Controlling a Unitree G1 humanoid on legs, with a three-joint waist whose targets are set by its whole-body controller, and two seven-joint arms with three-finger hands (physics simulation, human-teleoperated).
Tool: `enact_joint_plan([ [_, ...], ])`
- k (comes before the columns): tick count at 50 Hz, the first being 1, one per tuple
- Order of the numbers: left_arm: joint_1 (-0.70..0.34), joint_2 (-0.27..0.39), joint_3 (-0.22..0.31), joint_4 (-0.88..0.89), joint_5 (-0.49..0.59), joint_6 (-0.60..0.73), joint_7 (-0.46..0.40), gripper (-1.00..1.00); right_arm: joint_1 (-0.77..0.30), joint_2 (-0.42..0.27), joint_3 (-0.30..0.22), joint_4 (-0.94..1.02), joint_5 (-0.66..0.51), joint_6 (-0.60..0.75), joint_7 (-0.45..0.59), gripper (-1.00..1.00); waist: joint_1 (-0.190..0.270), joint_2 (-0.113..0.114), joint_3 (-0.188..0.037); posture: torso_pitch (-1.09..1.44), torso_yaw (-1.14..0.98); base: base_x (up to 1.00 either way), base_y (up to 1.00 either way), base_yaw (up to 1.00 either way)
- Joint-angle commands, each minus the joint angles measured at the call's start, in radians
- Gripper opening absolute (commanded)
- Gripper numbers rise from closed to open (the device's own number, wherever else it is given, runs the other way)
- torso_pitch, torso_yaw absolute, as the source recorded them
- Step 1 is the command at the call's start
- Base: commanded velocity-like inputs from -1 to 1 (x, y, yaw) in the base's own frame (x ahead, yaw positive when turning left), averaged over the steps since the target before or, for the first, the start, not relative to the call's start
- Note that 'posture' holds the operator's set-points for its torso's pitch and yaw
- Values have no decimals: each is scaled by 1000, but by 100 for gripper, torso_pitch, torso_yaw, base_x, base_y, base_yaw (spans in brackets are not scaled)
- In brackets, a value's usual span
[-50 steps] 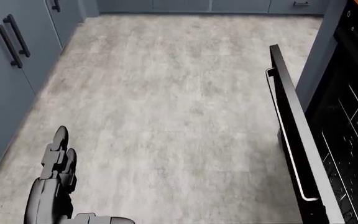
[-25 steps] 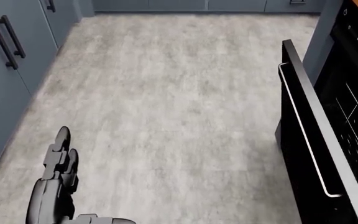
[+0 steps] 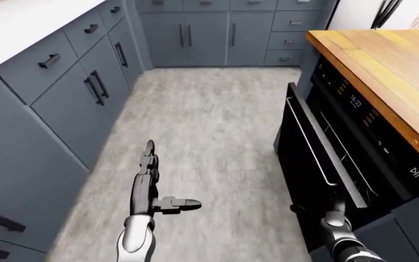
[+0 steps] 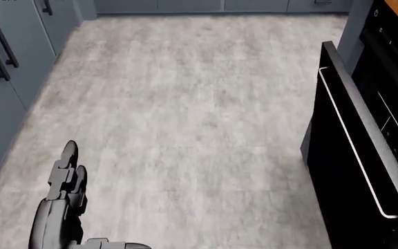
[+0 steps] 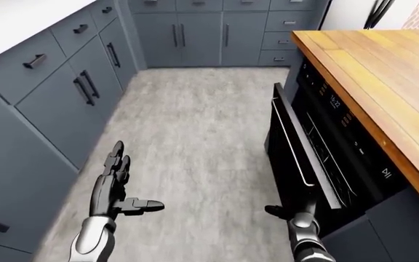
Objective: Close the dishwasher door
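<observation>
Grey kitchen floor (image 4: 185, 104) runs between blue-grey cabinets (image 3: 71, 103) and a wood-topped counter (image 5: 384, 71). My left hand (image 5: 111, 188) floats flat, fingers straight, thumb out, holding nothing. My right hand (image 5: 297, 218) presses the black dishwasher door's (image 5: 297, 158) outer face; its finger state I cannot tell. The door leans partly ajar, just beyond it.

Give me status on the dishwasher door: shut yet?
Not shut. The dishwasher door leans out, most of the way up, with a gap at its top edge below the wooden counter. In hand: the right hand is against the door's outer face. The left hand hangs open, idle. Left: push it flush.
</observation>
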Motion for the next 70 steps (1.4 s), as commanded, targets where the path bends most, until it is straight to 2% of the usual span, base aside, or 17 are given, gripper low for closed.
enact_joint_plan([
  [1,-14,1,1,-43,-1,-29,0,100,-35,-51,-10,-53,2,-44,-57,100,-5,-14,-24,0,0,0,0,0],
  [29,-17,0,-6,-47,4,-25,2,100,-51,-146,-17,-77,40,-9,-25,100,-7,-19,-16,0,0,0,0,0],
  [46,-15,1,-3,-53,2,-23,2,100,-53,-162,-14,-80,42,1,-18,100,-6,-25,-16,0,0,0,0,0],
  [70,-13,-1,-10,-66,5,-13,3,100,-26,-227,-30,-97,71,13,-4,100,-4,-31,-17,0,0,0,0,0],
])
